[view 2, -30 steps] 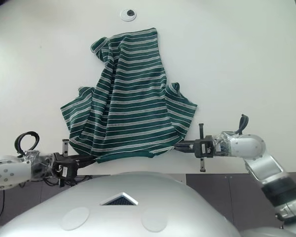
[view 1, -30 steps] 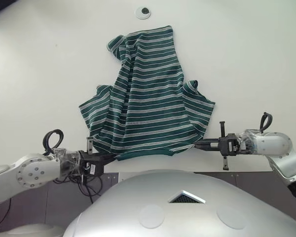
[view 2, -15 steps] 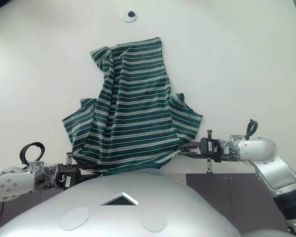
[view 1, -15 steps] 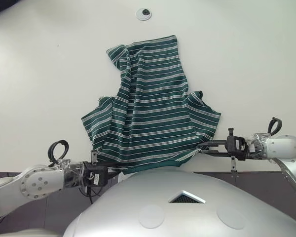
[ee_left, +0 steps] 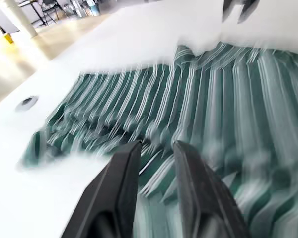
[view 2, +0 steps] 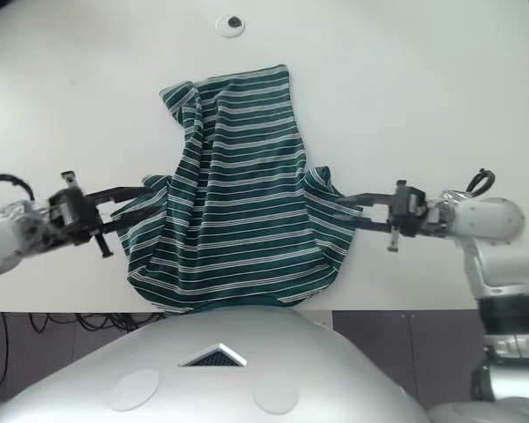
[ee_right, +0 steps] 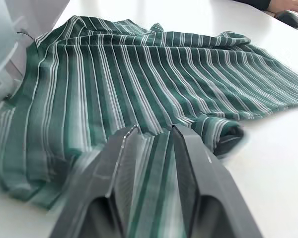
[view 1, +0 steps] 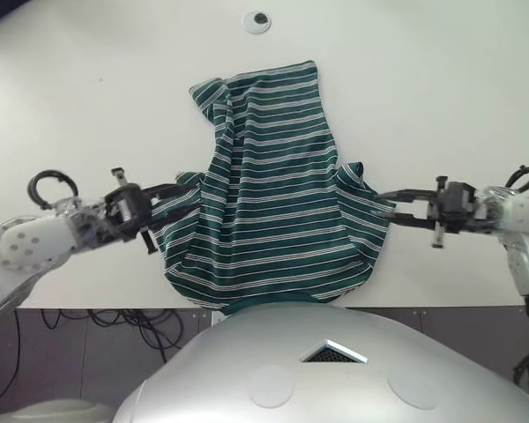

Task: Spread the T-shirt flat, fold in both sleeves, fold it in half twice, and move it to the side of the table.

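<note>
Move: left gripper (view 1: 185, 192) and right gripper (view 1: 384, 197) quit the collar end; went up to the sleeves (view 1: 357, 176)
Jaws: both parted; empty
Meaning: T-shirt (view 1: 269, 194) drawn near; sleeves probably next

A white counter (view 1: 441, 97) fills most of the frame, with a small round port (view 1: 257, 21) at top centre. Below its near edge, loose cables (view 1: 137, 319) lie at lower left on a dark floor. The left wrist view's upper left shows a pillar (ee_left: 17, 17) and warm-lit flooring (ee_left: 20, 54).
</note>
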Motion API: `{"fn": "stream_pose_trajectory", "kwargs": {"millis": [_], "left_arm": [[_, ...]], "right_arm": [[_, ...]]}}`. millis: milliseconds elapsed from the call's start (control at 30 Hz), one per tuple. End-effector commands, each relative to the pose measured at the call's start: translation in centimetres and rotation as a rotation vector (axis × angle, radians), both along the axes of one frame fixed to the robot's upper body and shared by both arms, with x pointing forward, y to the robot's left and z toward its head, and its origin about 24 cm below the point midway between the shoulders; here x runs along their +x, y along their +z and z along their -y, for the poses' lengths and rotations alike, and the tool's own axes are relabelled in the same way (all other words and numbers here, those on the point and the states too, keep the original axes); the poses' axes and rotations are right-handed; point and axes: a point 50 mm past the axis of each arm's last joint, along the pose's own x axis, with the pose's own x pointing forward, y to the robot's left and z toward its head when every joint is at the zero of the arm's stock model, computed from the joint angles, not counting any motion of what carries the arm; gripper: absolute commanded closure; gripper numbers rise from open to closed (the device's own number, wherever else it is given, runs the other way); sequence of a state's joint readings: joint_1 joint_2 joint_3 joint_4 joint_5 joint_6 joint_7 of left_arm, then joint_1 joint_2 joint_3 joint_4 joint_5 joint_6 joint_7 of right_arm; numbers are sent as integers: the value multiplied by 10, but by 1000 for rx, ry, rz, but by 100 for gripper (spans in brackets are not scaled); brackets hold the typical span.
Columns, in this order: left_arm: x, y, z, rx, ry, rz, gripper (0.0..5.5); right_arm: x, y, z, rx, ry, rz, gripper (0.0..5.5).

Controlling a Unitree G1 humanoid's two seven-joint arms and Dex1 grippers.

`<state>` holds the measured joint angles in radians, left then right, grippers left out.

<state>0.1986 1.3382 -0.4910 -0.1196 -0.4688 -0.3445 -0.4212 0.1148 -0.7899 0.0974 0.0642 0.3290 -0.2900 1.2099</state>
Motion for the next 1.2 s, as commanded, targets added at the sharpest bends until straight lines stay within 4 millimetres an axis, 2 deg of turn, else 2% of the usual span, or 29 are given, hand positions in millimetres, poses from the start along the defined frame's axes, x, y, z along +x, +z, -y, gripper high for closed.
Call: {"fn": "stream_pose_trajectory", "kwargs": {"millis": [33, 167, 267, 367, 433, 500, 600, 700, 800, 933, 1067, 1133, 1200], "left_arm": [[-12, -44, -24, 237, 28, -103, 436], [-36, -65, -46, 358, 16, -225, 436], [-59, -68, -66, 402, 74, -280, 436], [-76, -58, -73, 367, 115, -282, 436], [-82, -50, -68, 320, 114, -269, 436], [-85, -40, -54, 251, 90, -260, 436], [-93, -22, -36, 179, 53, -263, 436], [-101, -6, -31, 182, 38, -259, 436], [-94, 8, -34, 214, 72, -191, 436], [-80, 25, -41, 239, 136, -89, 436], [-65, 39, -47, 257, 176, -5, 436], [-57, 40, -48, 259, 174, 15, 436], [-47, 39, -44, 228, 167, 33, 436]], "right_arm": [[13, -10, -4, -130, 4, 85, 426], [14, -23, 0, -274, 33, 98, 426], [-7, -32, 13, -400, 114, -15, 426], [-28, -29, 27, -452, 156, -134, 426], [-39, -28, 27, -433, 170, -175, 426], [-45, -27, 22, -392, 171, -184, 426], [-46, -25, 16, -356, 157, -172, 426], [-46, -20, 14, -333, 135, -150, 426], [-33, -8, 7, -251, 84, -40, 426], [-13, 18, -3, -72, 14, 89, 426], [18, 47, -21, 124, -59, 252, 426], [44, 48, -44, 175, -115, 320, 426], [68, 34, -67, 121, -139, 343, 426]]}}
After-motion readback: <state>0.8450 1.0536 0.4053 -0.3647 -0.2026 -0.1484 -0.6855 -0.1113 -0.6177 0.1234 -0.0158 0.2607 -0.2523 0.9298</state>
